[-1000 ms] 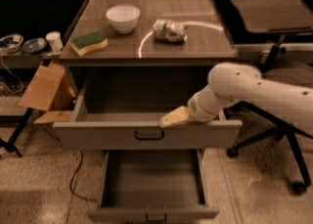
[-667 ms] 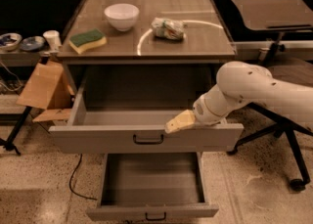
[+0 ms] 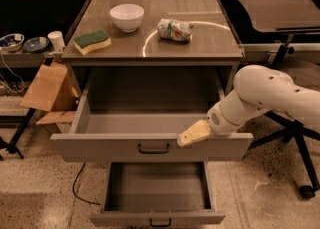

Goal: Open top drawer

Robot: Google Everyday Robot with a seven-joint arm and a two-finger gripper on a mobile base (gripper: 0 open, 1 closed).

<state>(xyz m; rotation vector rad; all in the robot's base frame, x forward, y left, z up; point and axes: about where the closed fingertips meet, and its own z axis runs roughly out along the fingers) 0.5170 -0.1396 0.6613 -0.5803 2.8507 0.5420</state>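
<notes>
The tool, the tan wedge-shaped end of the robot's white rounded arm, sits at the top edge of the front panel of the top drawer, just right of the small dark bar handle. Whether the tool is wide or narrow, I cannot tell (it appears only as one pale block against the panel), but it is holding nothing.

The wide grey top drawer stands well out from the brown-topped table, its deep box open to view and nothing visible inside. Its tall flat front panel faces the camera. Below it a narrower grey lower drawer also stands out, with its own small dark handle at the bottom edge of the view.

On the table lie a white round bowl toward the back left, a green-and-yellow rectangular sponge near the left front corner, and a crumpled pale packet right of the bowl, all well apart.

Left of the table, a brown cardboard box leans tilted. On the right, a black chair base with a castor stands on the speckled floor.
</notes>
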